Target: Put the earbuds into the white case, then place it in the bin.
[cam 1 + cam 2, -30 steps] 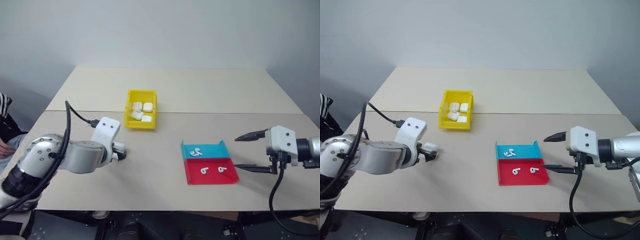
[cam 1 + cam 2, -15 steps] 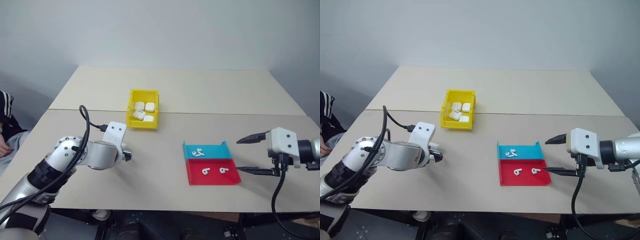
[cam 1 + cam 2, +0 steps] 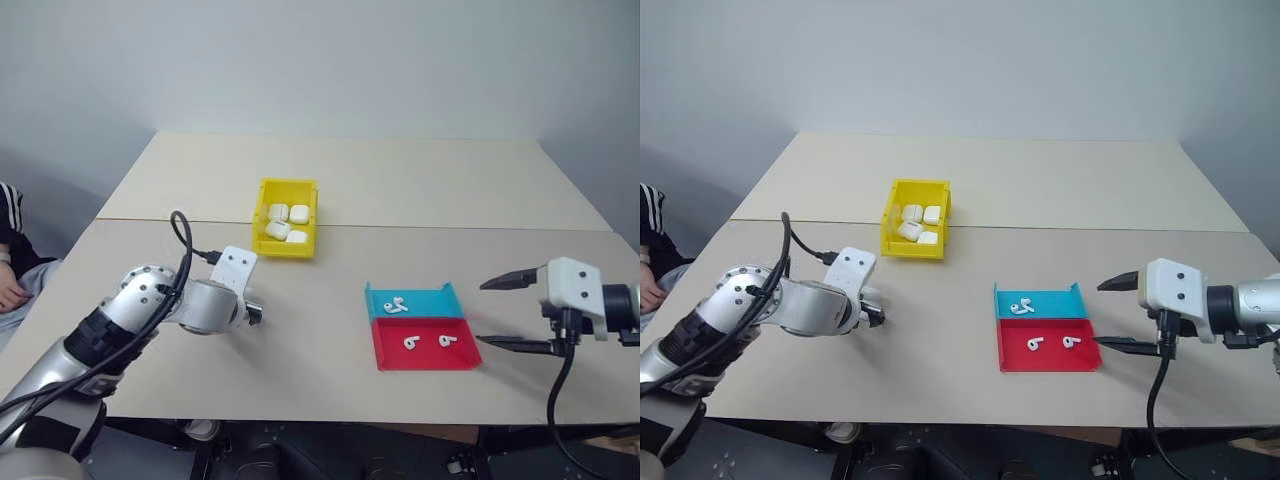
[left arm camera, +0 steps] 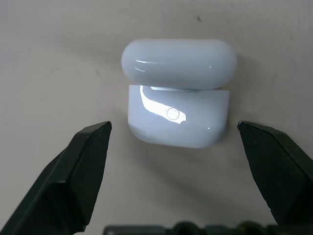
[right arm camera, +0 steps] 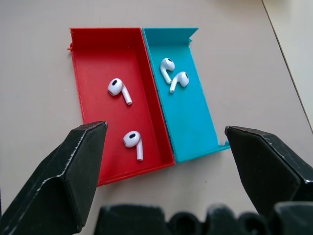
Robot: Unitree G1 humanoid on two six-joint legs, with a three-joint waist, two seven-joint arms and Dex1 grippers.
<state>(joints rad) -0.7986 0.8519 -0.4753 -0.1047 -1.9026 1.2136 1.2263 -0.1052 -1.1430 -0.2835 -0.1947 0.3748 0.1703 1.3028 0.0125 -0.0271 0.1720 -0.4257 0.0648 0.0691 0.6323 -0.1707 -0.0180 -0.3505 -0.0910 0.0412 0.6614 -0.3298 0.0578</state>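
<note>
Pale beige laminate, the bench [image 3: 400, 190] carries everything, and I go down from it by size. The yellow bin [image 3: 286, 217] stands near the middle, towards the far side, with several white cases lying inside it. Nearer my right side sits the shallow tray [image 3: 420, 327], a blue half beyond a red half, the two touching along one wall. My left jaws [image 4: 177, 142] are released, spread wide, pointing steeply down at the bench. The white case [image 4: 178, 90] lies on the bench just beyond their tips, centred on the gap between them, touching neither finger; its lid is flipped open and the glossy body faces me. My right jaws [image 5: 165, 147] are likewise released and hold nothing, hanging above the bench just beside the tray's near end, apart from it. The earbuds [image 5: 125, 115] are the smallest things here: two lie in the red half, well apart from each other, and two more lie close together in the blue half.
</note>
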